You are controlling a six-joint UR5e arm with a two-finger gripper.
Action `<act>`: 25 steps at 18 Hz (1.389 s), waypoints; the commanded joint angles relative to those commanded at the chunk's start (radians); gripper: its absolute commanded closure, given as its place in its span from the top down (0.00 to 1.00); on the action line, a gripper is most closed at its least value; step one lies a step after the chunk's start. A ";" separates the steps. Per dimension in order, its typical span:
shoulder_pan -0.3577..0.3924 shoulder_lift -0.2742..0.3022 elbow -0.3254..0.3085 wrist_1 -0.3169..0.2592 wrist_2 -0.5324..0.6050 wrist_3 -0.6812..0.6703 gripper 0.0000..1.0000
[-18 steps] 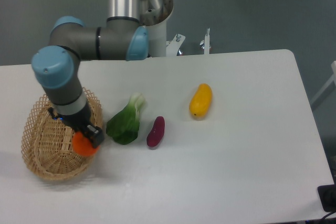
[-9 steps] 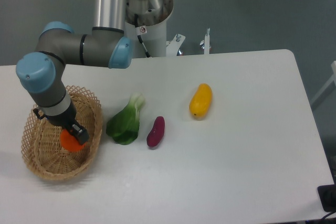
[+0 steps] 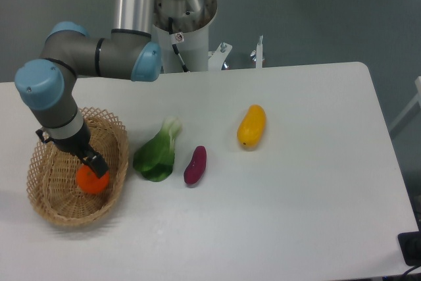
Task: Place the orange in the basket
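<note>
Orange (image 3: pixel 91 181) fruit, small, round and smooth-skinned with a saturated orange-red colour, is seen inside the basket (image 3: pixel 49 202), low in the bowl and toward its right half. Its upper right edge is covered by the dark tip of the gripper (image 3: pixel 96 166), which is pressed against or just over the fruit. The fingers are opening to release the fruit.

The basket is woven from light tan wicker, oval in outline, with an open lattice rim through which the white table (image 3: pixel 296 215) is glimpsed. It is placed at the left end of the tabletop and is much larger than the fruit it holds.

The arm (image 3: pixel 99 57) is built of grey tubular segments joined by pale blue caps, and it is bent down over the basket from a metal column behind the table.

Three other items are laid in a loose row to the right of the basket. A leafy green vegetable (image 3: pixel 156 153) with a pale stalk is found just beside the basket rim. A small, glossy, dark purple eggplant (image 3: pixel 195 165) is set near it. An elongated yellow-orange oval fruit (image 3: pixel 251 126) is placed farther right, well apart from the basket.
</note>
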 joint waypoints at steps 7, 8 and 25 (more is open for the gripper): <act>0.259 0.037 0.011 0.002 -0.001 0.139 1.00; 0.290 0.038 0.011 0.000 -0.002 0.181 1.00; 0.585 0.017 0.012 0.002 -0.025 0.511 1.00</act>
